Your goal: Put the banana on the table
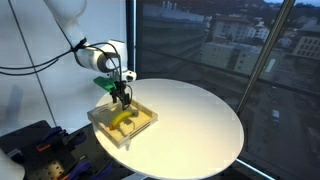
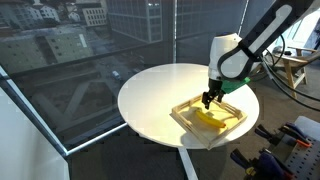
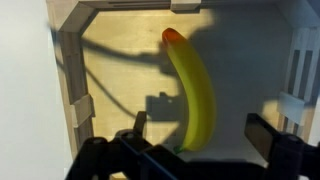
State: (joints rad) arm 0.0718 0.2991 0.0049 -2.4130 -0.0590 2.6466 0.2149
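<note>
Inside one tray (image 3: 75,60), one banana (image 3: 195,90), two fingers (image 3: 268,138) spread

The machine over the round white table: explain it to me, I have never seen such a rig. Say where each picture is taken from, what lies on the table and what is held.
It is a robot arm with a two-fingered gripper at its end. Two pictures come from cameras standing outside the robot, looking at the same scene from different places. The third comes from a camera on the wrist, looking down past the dark fingers.

On the table lies a shallow square beige tray, and in the tray lies a small yellow banana. In the wrist view the banana fills the middle, with one finger on each side of its near end.

The gripper is open and hangs over the banana, as an exterior view also shows. Nothing is held yet.
</note>
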